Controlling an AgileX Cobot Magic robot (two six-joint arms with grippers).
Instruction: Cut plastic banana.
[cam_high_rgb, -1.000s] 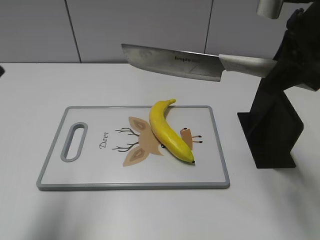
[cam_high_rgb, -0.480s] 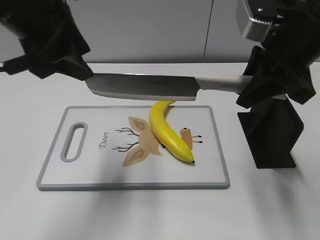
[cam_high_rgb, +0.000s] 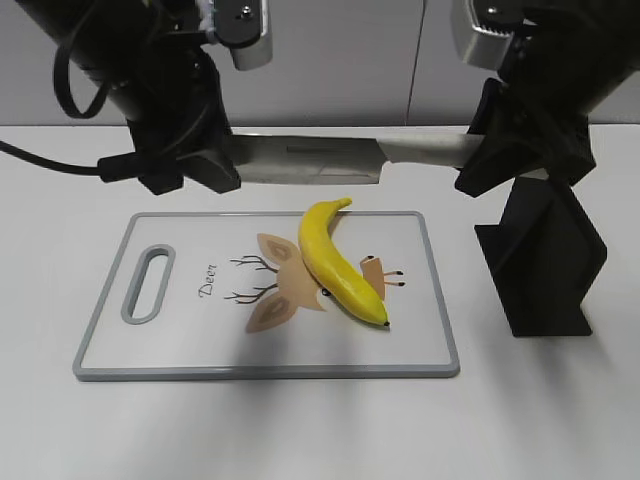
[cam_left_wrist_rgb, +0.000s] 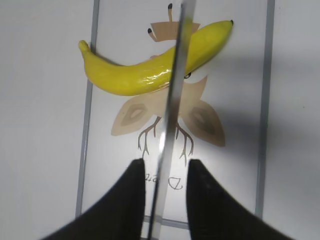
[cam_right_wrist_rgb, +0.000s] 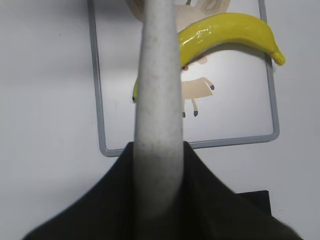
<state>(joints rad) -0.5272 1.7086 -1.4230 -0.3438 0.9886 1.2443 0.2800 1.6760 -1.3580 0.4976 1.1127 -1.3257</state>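
Note:
The plastic banana (cam_high_rgb: 340, 262) lies whole on the white cutting board (cam_high_rgb: 110, 320), curved, with its dark tip toward the front. My right gripper (cam_high_rgb: 478, 152) is shut on the grey handle of a cleaver (cam_high_rgb: 300, 160) and holds it level above the board's far edge. My left gripper (cam_high_rgb: 215, 165) straddles the blade's free end. In the left wrist view its fingers (cam_left_wrist_rgb: 165, 165) stand apart on either side of the blade (cam_left_wrist_rgb: 172, 100), which crosses above the banana (cam_left_wrist_rgb: 135, 77). The right wrist view shows my fingers (cam_right_wrist_rgb: 157, 147) clamped on the handle, with the banana (cam_right_wrist_rgb: 225, 30) below.
A black knife stand (cam_high_rgb: 545, 260) stands on the table right of the board, just under my right arm. The board has a deer print (cam_high_rgb: 285, 290) and a handle slot (cam_high_rgb: 148, 285) at its left end. A grey wall is behind.
The cleaver has come lower and moved left over the board's far edge. My left arm has come in from the left, and its fingers now sit around the blade's end.

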